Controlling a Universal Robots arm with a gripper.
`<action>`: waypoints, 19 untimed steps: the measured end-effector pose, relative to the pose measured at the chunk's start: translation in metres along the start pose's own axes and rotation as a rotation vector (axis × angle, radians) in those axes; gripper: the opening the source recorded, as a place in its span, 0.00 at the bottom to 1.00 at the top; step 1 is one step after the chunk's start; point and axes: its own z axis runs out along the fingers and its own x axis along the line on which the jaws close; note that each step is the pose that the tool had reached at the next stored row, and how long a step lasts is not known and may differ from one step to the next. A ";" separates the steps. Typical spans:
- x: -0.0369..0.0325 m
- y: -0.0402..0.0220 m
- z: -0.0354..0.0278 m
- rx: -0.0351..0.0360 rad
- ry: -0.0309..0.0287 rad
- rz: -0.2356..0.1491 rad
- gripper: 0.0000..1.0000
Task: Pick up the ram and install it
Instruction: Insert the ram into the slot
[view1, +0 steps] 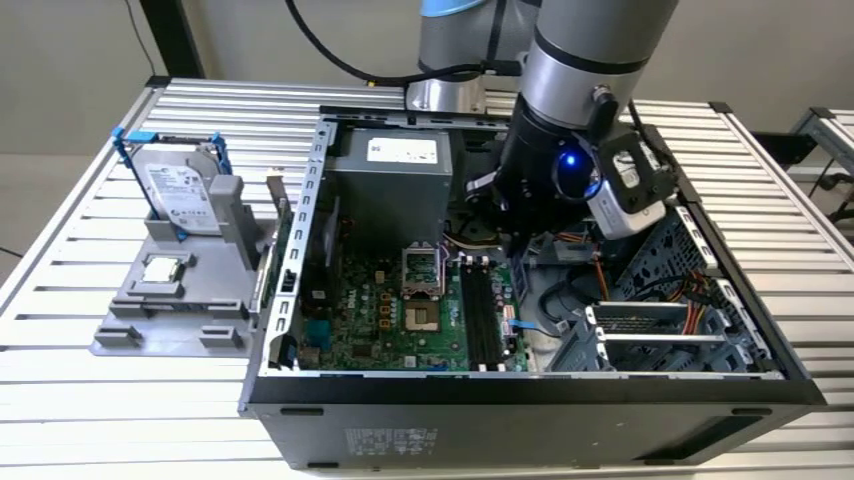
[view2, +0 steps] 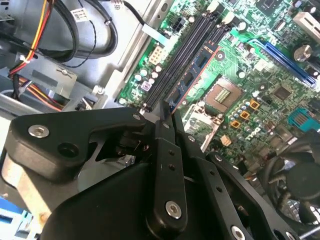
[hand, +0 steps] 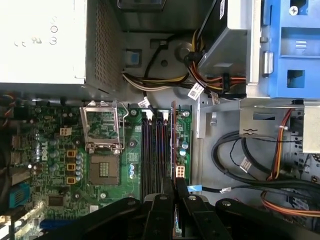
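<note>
Pinching the ram (view2: 192, 75), the jaws of the gripper (view2: 168, 116) are pressed flat against the thin blue-green stick, which stands on edge over the motherboard's black slots (view2: 180, 55). In the second wrist view the stick runs away from the fingertips (view2: 165, 125) along the slot nearest the processor socket (view2: 222, 95), its row of dark chips facing the socket; whether it is fully seated cannot be told. In the first wrist view the same stick shows as a thin reddish edge (hand: 173, 145) rising from between the black fingers, parallel to the slots.

Beyond it the green motherboard (view1: 380, 320) spreads across the floor of the open computer case (view1: 534, 400), with the open metal socket frame just beside the slots. Bundles of yellow, red and black cables (hand: 220, 80) lie past the board by the drive cage, and the grey power supply (view1: 394, 175) sits at the case's far end.

In the exterior view the arm (view1: 574, 120) reaches down into the case. Well apart, at the exterior view's left, a grey fixture (view1: 174, 300) on the slatted desk (view1: 80, 250) carries a hard drive in a blue frame (view1: 174, 185) standing upright and a small square processor chip (view1: 160, 268) lying flat.
</note>
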 end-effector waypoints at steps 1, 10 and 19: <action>0.0000 -0.0002 0.0019 0.0001 0.0000 0.001 0.00; 0.0002 -0.0010 0.0181 0.0005 -0.0013 0.037 0.00; 0.0002 -0.0069 0.0316 0.0002 -0.0013 0.037 0.00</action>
